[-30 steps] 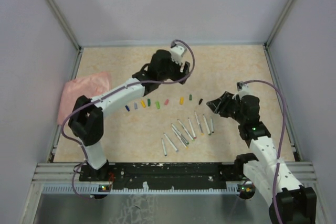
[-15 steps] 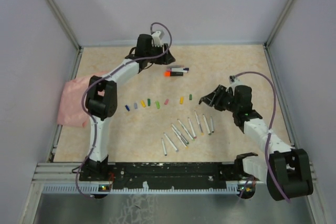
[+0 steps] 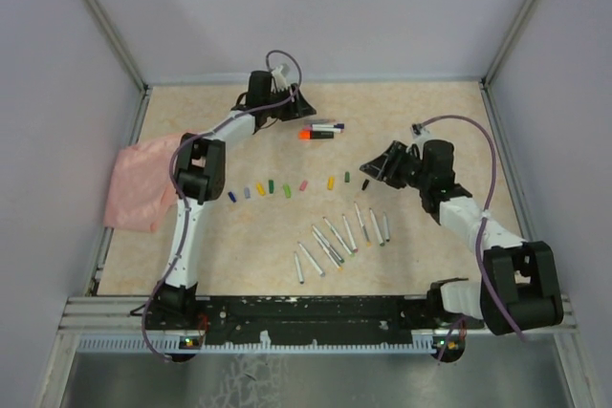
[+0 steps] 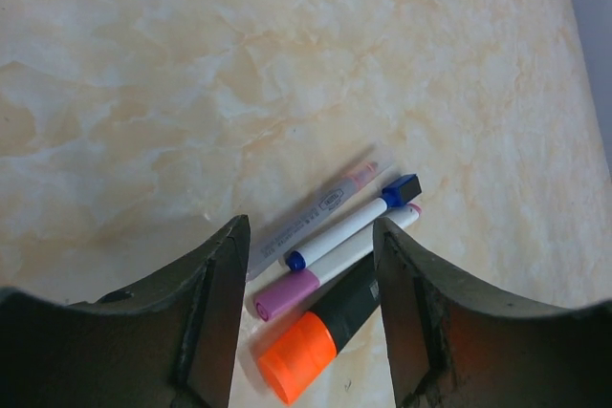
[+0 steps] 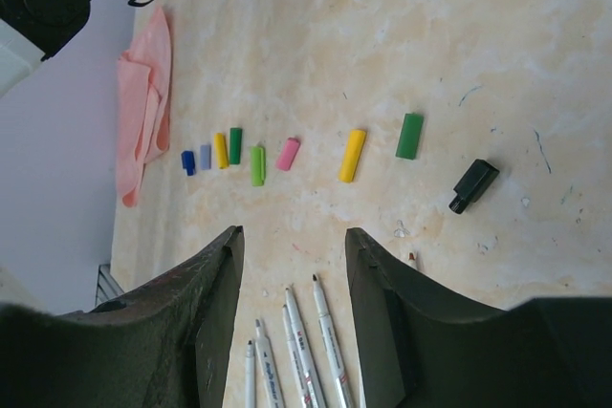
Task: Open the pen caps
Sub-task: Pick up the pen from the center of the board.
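Note:
Three slim capped pens (image 4: 337, 236) and a thicker dark highlighter with an orange cap (image 4: 304, 357) lie together at the back of the table (image 3: 323, 129). My left gripper (image 3: 297, 109) hovers open just over their left ends. In the left wrist view its jaws (image 4: 309, 260) straddle the highlighter and the purple-capped pen without touching either. A row of loose pen caps (image 3: 287, 187), blue through black, crosses the table's middle. Several uncapped pens (image 3: 342, 236) lie nearer the front. My right gripper (image 3: 371, 167) stands open and empty by the black cap (image 5: 473, 185), above the bare table (image 5: 294, 247).
A pink cloth (image 3: 143, 183) lies crumpled at the left edge against the frame rail. Grey walls close in the table at the back and on both sides. The black base rail (image 3: 316, 311) runs along the front.
My left arm has stretched out toward the back, its gripper sliding left over the capped pens and its jaws narrowing. My right gripper has shifted left and slightly back.

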Action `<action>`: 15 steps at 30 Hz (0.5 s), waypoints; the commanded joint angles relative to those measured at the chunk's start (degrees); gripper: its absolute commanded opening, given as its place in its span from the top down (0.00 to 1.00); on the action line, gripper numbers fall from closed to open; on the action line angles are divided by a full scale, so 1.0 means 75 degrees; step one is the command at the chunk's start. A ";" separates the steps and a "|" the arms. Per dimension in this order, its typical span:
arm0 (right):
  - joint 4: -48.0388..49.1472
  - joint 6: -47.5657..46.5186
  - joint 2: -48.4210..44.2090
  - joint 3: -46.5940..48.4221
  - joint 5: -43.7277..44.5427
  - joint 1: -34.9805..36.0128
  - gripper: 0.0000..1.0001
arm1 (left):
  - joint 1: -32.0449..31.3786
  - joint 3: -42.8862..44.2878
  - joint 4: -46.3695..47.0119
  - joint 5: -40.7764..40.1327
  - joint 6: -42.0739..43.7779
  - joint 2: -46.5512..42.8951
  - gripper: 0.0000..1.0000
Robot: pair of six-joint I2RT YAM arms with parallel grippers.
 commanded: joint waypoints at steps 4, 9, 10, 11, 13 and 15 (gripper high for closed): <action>0.0092 -0.0290 0.0097 0.0623 -0.0425 -0.0044 0.53 | -0.0041 0.0920 0.0399 0.0234 -0.0216 0.0648 0.41; -0.0058 -0.0486 0.0031 0.0689 -0.0438 -0.0039 0.53 | -0.0093 0.0915 0.0134 0.0523 -0.0228 0.0754 0.46; 0.0039 -0.0445 0.0048 0.0667 -0.0454 -0.0049 0.53 | -0.0105 0.0854 0.0069 0.0603 -0.0154 0.0739 0.46; 0.0098 -0.0397 0.0043 0.0646 -0.0475 -0.0045 0.53 | -0.0110 0.0783 -0.0020 0.0663 -0.0049 0.0719 0.46; 0.0148 -0.0362 0.0013 0.0615 -0.0516 -0.0057 0.53 | -0.0111 0.0654 -0.0197 0.0794 0.0099 0.0675 0.46; 0.0113 -0.0371 -0.0069 0.0592 -0.0500 -0.0051 0.53 | -0.0108 0.0470 -0.0330 0.0919 0.0226 0.0585 0.46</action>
